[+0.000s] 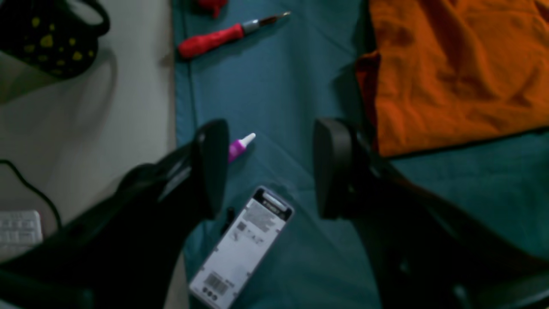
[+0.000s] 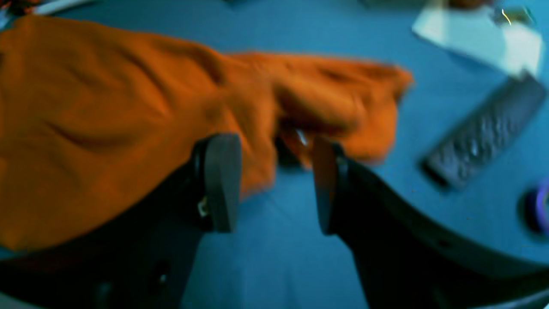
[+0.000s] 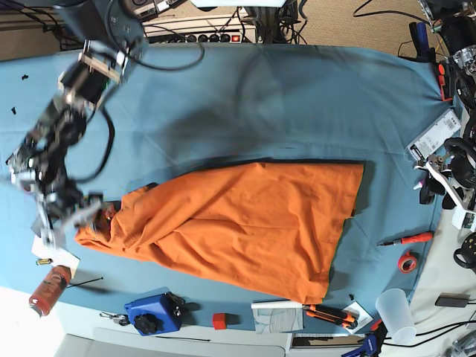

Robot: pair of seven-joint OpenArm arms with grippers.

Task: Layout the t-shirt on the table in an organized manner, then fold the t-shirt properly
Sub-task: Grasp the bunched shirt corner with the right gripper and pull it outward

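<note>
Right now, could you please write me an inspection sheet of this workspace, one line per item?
Surface: the table, covered with wrinkled blue-teal cloth.
Job's things: the t-shirt lies partly spread, bunched at the base view's left end; not folded.
Clutter: red-handled tool, barcoded package, small purple-and-white tube, dark remote, blue box, clear cup, red tape roll.
Grippers: left gripper open over bare cloth beside the shirt's edge; right gripper open at the bunched end, holding nothing.
Cables: black cable near the right arm's base.
Surroundings: power strip behind the table.
</note>
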